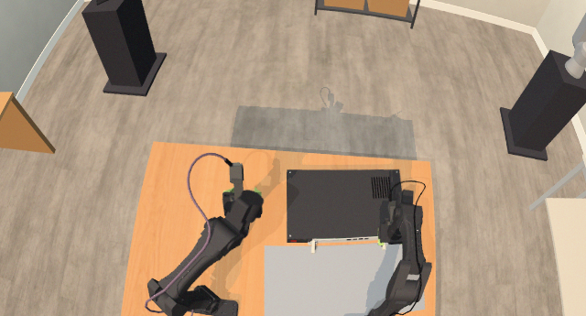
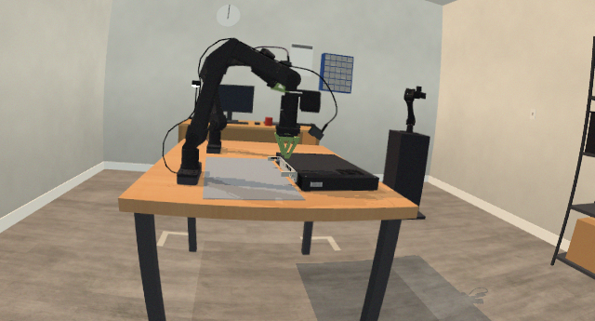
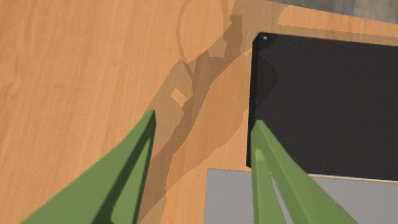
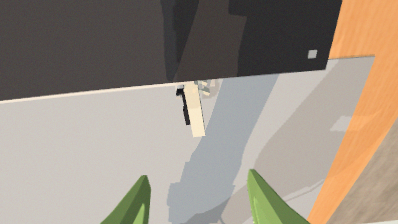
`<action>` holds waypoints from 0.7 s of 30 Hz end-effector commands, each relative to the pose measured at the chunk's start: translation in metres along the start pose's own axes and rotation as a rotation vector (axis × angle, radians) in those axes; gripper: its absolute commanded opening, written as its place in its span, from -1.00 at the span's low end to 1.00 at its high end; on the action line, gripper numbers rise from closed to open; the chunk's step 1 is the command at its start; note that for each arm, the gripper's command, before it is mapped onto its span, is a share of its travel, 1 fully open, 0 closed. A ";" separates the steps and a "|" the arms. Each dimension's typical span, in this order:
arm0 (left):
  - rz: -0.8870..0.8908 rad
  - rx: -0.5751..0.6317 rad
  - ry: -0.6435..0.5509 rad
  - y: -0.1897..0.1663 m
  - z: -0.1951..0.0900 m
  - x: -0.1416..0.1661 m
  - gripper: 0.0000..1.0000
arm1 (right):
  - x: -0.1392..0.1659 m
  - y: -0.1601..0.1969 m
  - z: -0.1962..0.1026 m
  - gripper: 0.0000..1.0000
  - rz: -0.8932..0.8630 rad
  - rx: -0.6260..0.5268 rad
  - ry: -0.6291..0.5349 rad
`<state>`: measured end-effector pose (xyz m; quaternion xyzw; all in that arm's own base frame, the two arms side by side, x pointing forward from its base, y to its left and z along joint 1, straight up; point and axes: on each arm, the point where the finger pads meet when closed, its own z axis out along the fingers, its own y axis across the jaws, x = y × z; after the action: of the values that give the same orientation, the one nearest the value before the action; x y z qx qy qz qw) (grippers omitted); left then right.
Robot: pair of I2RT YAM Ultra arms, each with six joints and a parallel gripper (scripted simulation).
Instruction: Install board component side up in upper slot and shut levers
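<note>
The black enclosure (image 1: 343,205) stands on the wooden bench, and also shows in the exterior view (image 2: 330,171). The board's pale panel (image 1: 345,239) lies along the enclosure's front edge, above the grey mat (image 1: 327,279). One cream lever (image 1: 313,246) points straight out from the panel. In the right wrist view the other lever (image 4: 195,112) also points straight out. My right gripper (image 4: 198,179) (image 1: 381,243) is open and empty, hovering just off that lever. My left gripper (image 1: 244,192) is open and empty over bare bench, left of the enclosure (image 3: 325,105).
The enclosure sits well inside the bench's edges. Black camera pedestals (image 1: 121,41) (image 1: 542,110) stand on the floor away from the bench. A shelf with boxes (image 1: 366,0) is at the far wall.
</note>
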<state>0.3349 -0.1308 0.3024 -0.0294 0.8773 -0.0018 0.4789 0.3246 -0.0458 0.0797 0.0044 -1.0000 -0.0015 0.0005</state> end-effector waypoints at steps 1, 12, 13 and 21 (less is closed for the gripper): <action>0.067 0.096 -0.229 0.017 -0.003 -0.043 0.28 | -0.002 0.003 -0.007 0.28 -0.005 -0.003 -0.025; 0.067 0.104 -0.494 0.078 -0.020 -0.100 0.28 | -0.002 0.003 -0.007 0.28 -0.005 -0.003 -0.025; 0.066 0.100 -0.512 0.084 -0.020 -0.104 0.28 | -0.002 0.003 -0.007 0.28 -0.005 -0.003 -0.025; 0.061 0.069 -0.571 0.113 -0.014 -0.119 0.28 | -0.002 0.003 -0.007 0.28 -0.005 -0.003 -0.025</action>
<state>0.3753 -0.0038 0.4027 -0.0165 0.7234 0.0141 0.6901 0.3246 -0.0458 0.0797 0.0044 -1.0000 -0.0015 0.0005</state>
